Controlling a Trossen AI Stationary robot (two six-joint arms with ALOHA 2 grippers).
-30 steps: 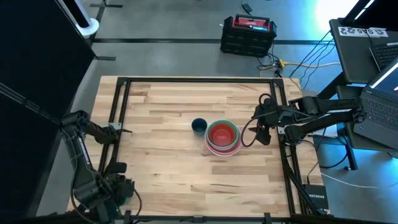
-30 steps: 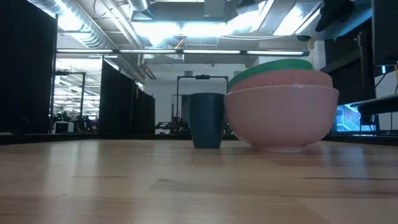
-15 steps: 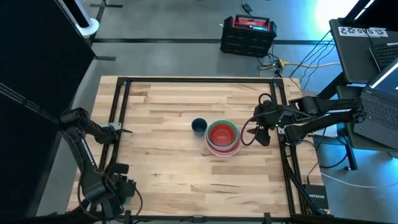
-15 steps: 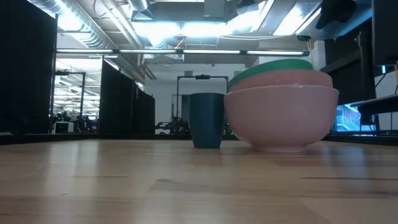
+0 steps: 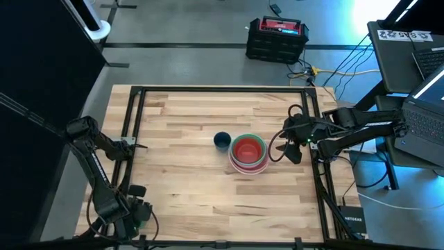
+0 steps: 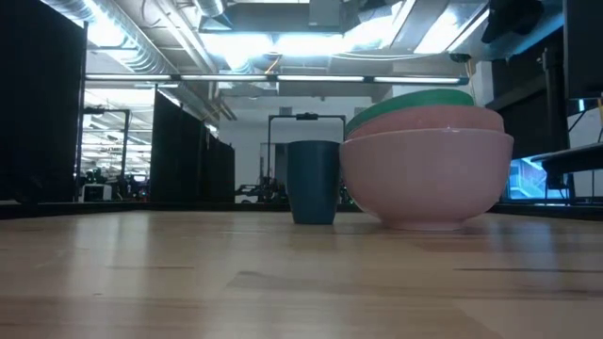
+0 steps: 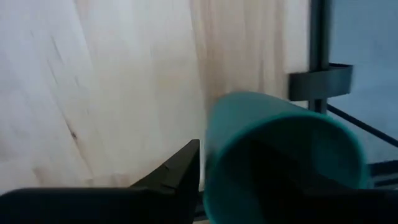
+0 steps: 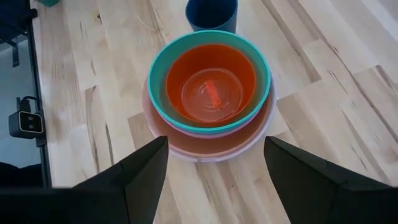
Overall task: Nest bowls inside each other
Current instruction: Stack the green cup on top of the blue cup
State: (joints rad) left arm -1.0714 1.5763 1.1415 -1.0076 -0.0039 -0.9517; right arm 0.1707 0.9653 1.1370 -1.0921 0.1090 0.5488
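A stack of nested bowls [image 5: 248, 153] rests on the wooden table right of centre: pale pink outermost, then pink, green and red [image 8: 210, 87]. A small dark blue cup [image 5: 221, 140] stands upright just to its far left, apart from it [image 6: 314, 181]. My right gripper [image 5: 288, 144] hangs open to the right of the stack, fingers spread wide [image 8: 214, 186]. My left gripper [image 5: 136, 214] is at the table's near left corner, pointing down, partly open at a small green cup [image 7: 280, 155]. My left gripper reaches for the small green cup by its rim wall [image 7: 211, 155], coming from above. One finger [image 7: 180, 171] lies outside the wall; the other seems to stand inside the hollow, in shadow. The cup's mouth faces up. Whether its base touches the table I cannot tell.
Black frame rails [image 5: 132, 139] [image 5: 316, 146] run along the table's left and right sides. A black and red case [image 5: 277, 38] sits on the floor beyond the far edge. Laptops [image 5: 416, 69] stand to the right. Bare wood [image 5: 180, 180] lies left of the stack.
My left arm has folded and its gripper has sunk toward the table at the near left corner, coming down to the small green cup. The stack and the blue cup have stayed put.
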